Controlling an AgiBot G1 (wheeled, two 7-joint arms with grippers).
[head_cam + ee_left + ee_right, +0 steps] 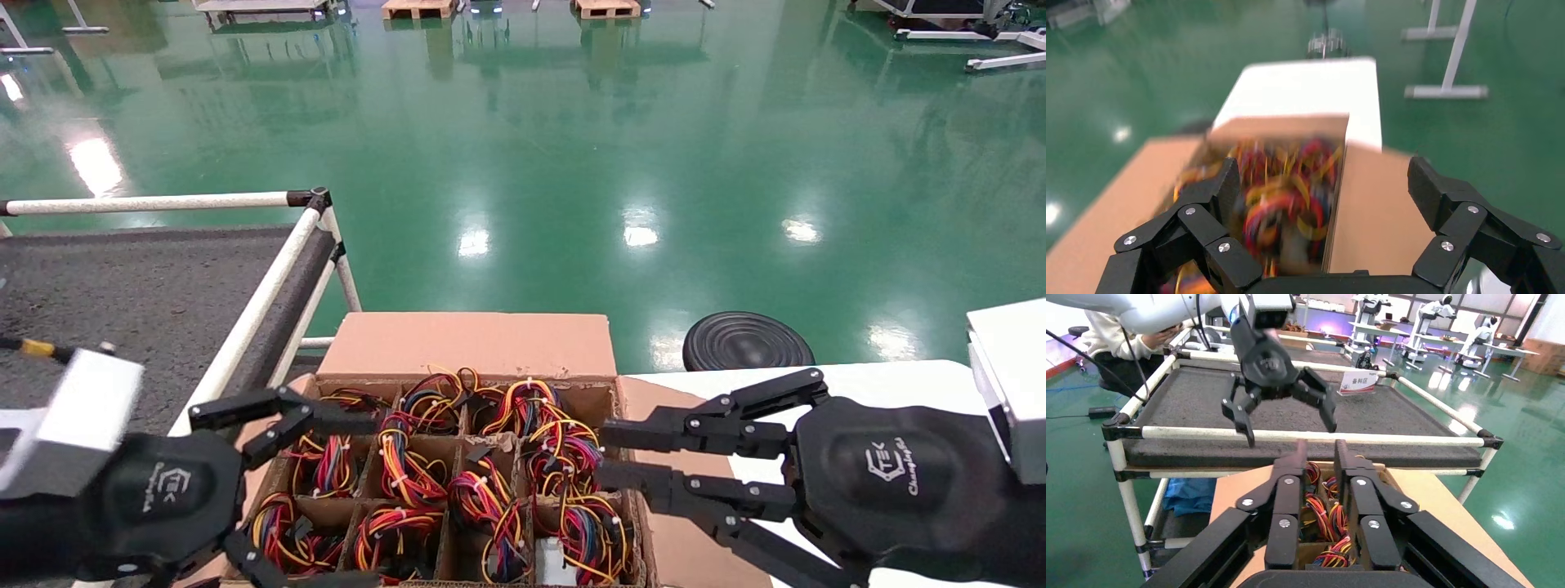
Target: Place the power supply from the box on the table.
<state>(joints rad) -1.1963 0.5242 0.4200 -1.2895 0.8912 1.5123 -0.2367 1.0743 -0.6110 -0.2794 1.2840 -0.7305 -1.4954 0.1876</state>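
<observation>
The box (474, 343) stands low in the middle of the head view. Its divider cells hold several power supplies, mostly seen as red, yellow and black wire bundles (404, 465). One grey case (556, 563) shows in a near cell. My left gripper (376, 502) hangs open and empty over the box's left cells; its wrist view shows blurred wires between wide jaws (1324, 177). My right gripper (603, 453) reaches over the right cells, open only a narrow gap (1320, 447), holding nothing. The dark grey table (122, 286) lies to the left.
White tube rails (253, 302) edge the table next to the box. A smooth white tabletop (899, 380) lies under the right arm, a black round stool (748, 341) beyond it. Past the table stands a person (1113, 337); a small sign (1358, 381) sits on it.
</observation>
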